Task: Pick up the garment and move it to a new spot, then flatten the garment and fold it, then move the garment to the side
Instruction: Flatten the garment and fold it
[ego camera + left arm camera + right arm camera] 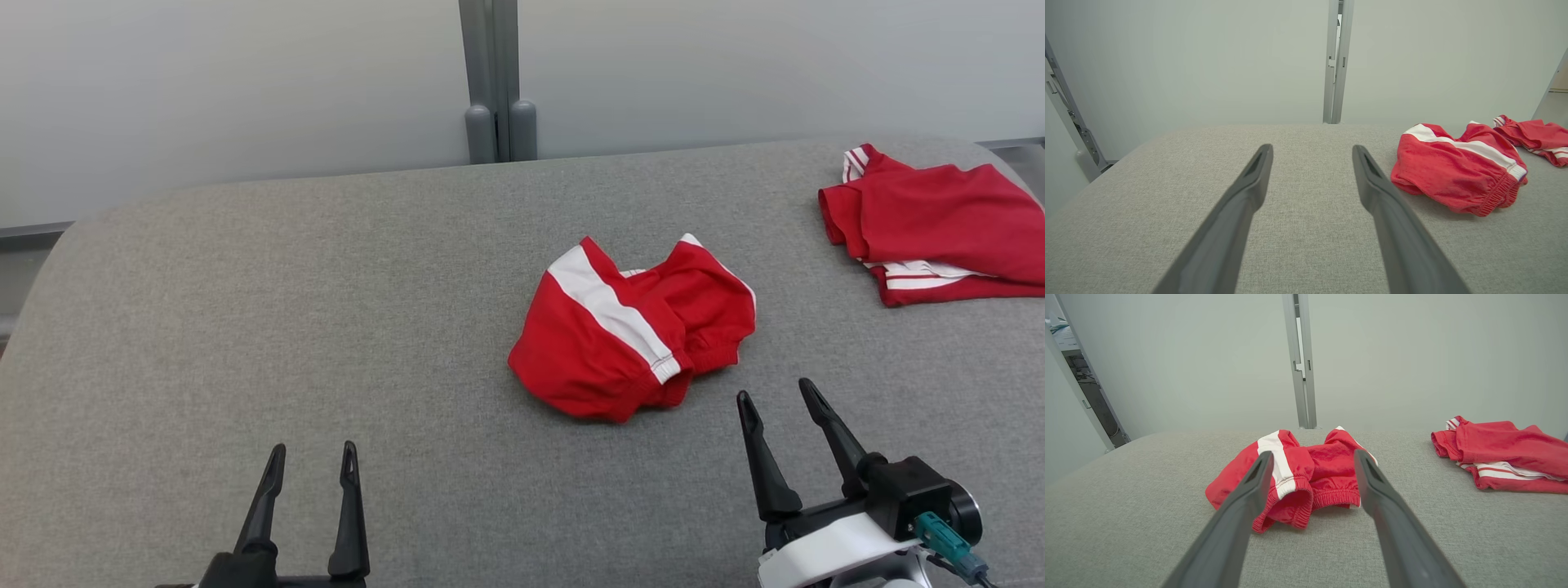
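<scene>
Left gripper (315,447) and right gripper (775,389) both spread, empty; crumpled shorts (629,327) just ahead of the right one, folded garment (939,220) well apart.

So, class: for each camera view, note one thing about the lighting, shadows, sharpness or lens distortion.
Head view: soft, even light, no glare; the crumpled shorts cast only a faint shadow on the grey cushion. Left wrist view: the left gripper looms large, softening toward the bottom edge. Right wrist view: the wide-angle lens tilts the frame at far left; the shorts are sharp.
</scene>
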You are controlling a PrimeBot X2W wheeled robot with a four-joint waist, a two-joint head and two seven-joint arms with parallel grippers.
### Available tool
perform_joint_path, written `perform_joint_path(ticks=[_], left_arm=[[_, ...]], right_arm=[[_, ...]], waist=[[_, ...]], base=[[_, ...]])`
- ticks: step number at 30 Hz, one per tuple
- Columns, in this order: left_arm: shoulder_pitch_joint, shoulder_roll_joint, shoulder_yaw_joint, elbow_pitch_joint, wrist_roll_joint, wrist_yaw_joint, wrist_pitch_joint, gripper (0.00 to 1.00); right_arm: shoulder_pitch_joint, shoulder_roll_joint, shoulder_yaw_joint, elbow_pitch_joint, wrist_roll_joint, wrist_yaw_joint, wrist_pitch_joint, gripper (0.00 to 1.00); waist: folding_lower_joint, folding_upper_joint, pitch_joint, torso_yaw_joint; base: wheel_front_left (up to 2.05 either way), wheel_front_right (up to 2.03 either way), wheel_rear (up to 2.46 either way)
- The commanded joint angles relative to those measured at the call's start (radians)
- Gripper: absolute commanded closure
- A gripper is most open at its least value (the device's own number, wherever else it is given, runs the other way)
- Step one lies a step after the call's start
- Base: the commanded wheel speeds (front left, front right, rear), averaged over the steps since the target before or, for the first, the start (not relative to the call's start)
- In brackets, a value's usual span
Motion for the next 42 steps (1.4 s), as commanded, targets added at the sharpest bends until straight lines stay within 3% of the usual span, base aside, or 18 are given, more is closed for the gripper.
perform_joint_path(ticks=[1,14,27,35,42], left_arm=[[0.000,0.000,0.000,-0.001,0.002,0.002,0.000,0.00],[-0.033,0.000,-0.026,-0.008,0.026,-0.014,0.000,0.00],[-0.206,0.002,-0.168,0.019,0.097,-0.129,0.000,0.00],[-0.381,0.029,-0.323,0.105,0.106,-0.176,0.000,0.00],[-0.590,0.074,-0.586,0.289,-0.004,-0.176,0.000,0.00]], right_arm=[[0.002,-0.003,0.001,-0.002,0.008,-0.001,0.000,0.00],[-0.017,-0.009,-0.009,-0.006,0.005,-0.001,0.000,0.00],[-0.084,-0.008,-0.068,-0.050,-0.011,-0.001,0.000,0.00],[-0.145,0.010,-0.062,-0.079,-0.014,-0.001,0.000,0.00],[-0.176,0.021,-0.065,-0.082,-0.007,-0.001,0.000,0.00]], waist=[[0.0000,0.0000,0.002,-0.001],[0.0000,0.0000,0.021,-0.035],[0.0000,0.0000,0.166,-0.178],[0.0000,0.0000,0.301,-0.257],[0.0000,0.0000,0.397,-0.289]], base=[[0.00,0.00,0.00],[0.00,0.00,0.00],[0.00,0.00,0.00],[0.00,0.00,0.00],[0.00,0.00,0.00]])
